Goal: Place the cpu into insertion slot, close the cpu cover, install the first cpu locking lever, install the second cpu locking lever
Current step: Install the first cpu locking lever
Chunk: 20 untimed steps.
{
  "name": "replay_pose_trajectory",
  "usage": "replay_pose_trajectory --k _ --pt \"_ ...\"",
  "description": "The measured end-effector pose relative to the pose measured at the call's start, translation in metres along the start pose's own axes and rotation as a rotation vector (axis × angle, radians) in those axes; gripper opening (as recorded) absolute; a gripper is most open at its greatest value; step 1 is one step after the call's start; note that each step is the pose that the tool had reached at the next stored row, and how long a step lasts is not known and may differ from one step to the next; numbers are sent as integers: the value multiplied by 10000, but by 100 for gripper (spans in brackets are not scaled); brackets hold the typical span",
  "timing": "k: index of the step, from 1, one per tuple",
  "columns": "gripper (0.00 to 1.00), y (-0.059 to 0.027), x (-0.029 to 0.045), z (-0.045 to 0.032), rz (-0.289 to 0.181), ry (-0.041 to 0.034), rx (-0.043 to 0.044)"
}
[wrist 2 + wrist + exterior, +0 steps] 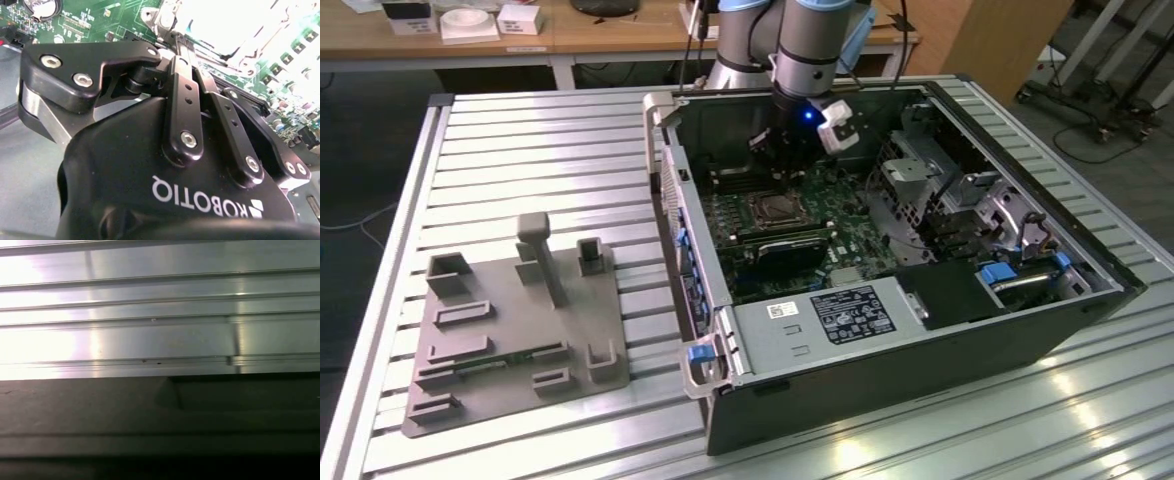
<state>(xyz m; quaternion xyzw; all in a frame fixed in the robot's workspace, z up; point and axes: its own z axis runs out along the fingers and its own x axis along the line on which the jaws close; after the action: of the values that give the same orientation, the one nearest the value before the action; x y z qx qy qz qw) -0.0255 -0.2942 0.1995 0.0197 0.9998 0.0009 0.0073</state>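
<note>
Black hand (pixel 176 37), green motherboard (pixel 95 20), cpu cover (pixel 235 30)

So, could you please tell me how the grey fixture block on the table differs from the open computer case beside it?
The grey fixture block is low, flat and pale grey, with small posts and pockets on top; the computer case is a far bigger, taller black box. The block sits alone, on the exterior view's left; the case holds a green motherboard, with the gripper reaching inside. Both rest on the slatted metal table.
</note>
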Motion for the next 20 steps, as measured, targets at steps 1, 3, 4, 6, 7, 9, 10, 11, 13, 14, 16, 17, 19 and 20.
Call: replay_pose_trajectory --k 1,3,4,6,7,9,10,11,13,14,16,17,19,20 --pt "10 2 0 -1 0 0 -1" --pt "10 6 0 -1 -1 0 -1" --pt "10 7 0 -1 -1 -1 -1" --pt "10 9 0 0 -2 -1 -2" --pt "10 10 0 1 -1 -3 15" --pt "10 11 0 1 -1 -3 84" --pt "10 11 -1 2 -2 -5 104" --pt "10 13 -1 4 -2 -6 119" --pt "10 18 0 9 -3 -6 153" --pt "10 21 0 13 -3 -7 169" --pt "10 27 0 19 -3 -5 197" --pt "10 30 0 19 -4 -6 206" --pt "10 35 0 20 -5 -8 212" --pt "10 37 0 20 -5 -8 213"
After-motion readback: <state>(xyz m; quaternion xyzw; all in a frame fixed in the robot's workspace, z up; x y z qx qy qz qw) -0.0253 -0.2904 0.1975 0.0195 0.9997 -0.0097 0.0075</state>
